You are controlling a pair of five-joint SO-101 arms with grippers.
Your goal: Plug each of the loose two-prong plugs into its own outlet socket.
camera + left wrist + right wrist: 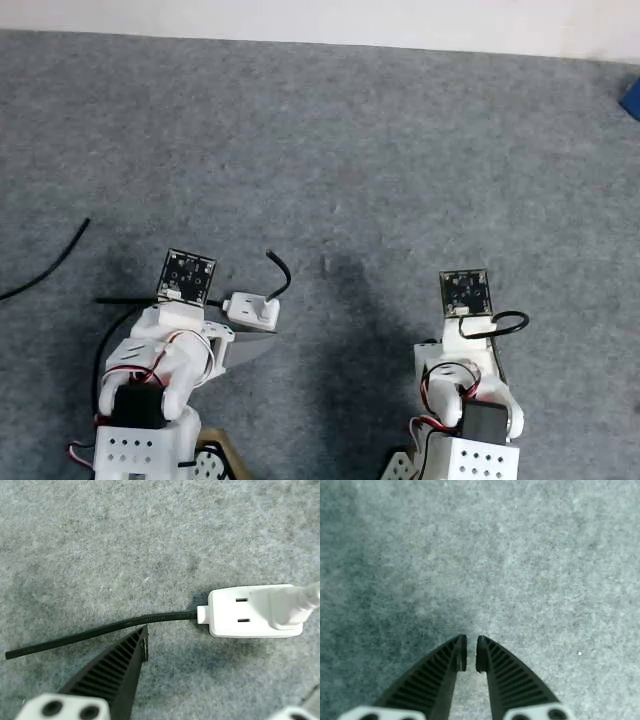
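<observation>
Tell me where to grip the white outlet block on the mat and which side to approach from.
Grip the outlet block across its two long edges, near the end where the black cord enters, coming down from above. It lies flat on the grey mat, slots up, and a white plug covers the other end, so that end likely offers less room.

Two arms, the left arm and the right arm. Two camera boards, the left board and the right board.

One white socket block, with two open slots on its face. One white plug sits in the block.

Three black cords: one cord from the block's end, one curl by the block and one loose cable well apart.

One blue thing at the corner.

The right gripper has two black fingers.
</observation>
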